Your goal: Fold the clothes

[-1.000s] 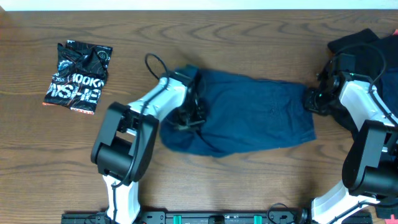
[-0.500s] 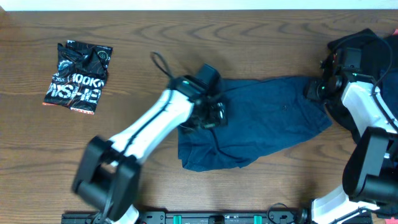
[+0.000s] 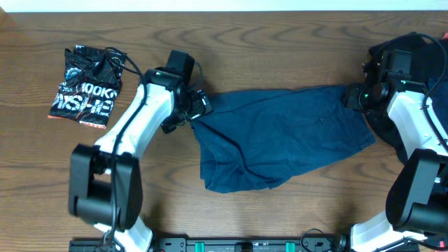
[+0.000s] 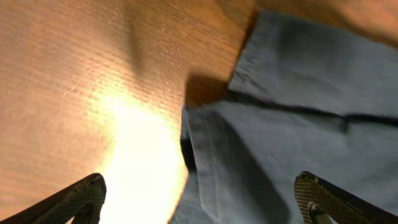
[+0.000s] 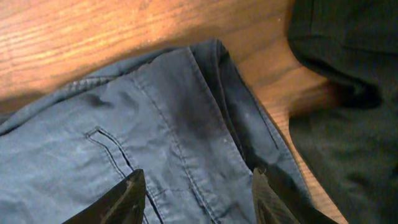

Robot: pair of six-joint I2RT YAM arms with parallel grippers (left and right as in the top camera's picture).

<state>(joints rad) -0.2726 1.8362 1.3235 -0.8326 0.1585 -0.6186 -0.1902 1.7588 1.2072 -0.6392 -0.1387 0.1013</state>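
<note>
A dark blue garment [image 3: 287,140] lies rumpled across the middle of the wooden table, its lower left part bunched. My left gripper [image 3: 190,110] sits at the garment's left edge, jaws wide open. In the left wrist view its fingers [image 4: 78,199] straddle a hem of the blue cloth [image 4: 298,124] and bare wood, gripping nothing. My right gripper [image 3: 352,98] hovers at the garment's upper right corner. In the right wrist view it stands open [image 5: 199,199] over the seams and a pocket welt of the cloth [image 5: 155,137], which lies flat between the fingers.
A pile of black clothes [image 3: 420,63] lies at the right edge, under the right arm, and shows dark in the right wrist view [image 5: 348,93]. A crumpled black printed plastic bag [image 3: 87,78] rests at the far left. Bare wood [image 3: 280,49] lies behind the garment.
Both grippers were shut on the cloth and have opened. The garment was dragged right and stretched out. The left gripper then backed off up-left to its left edge.
</note>
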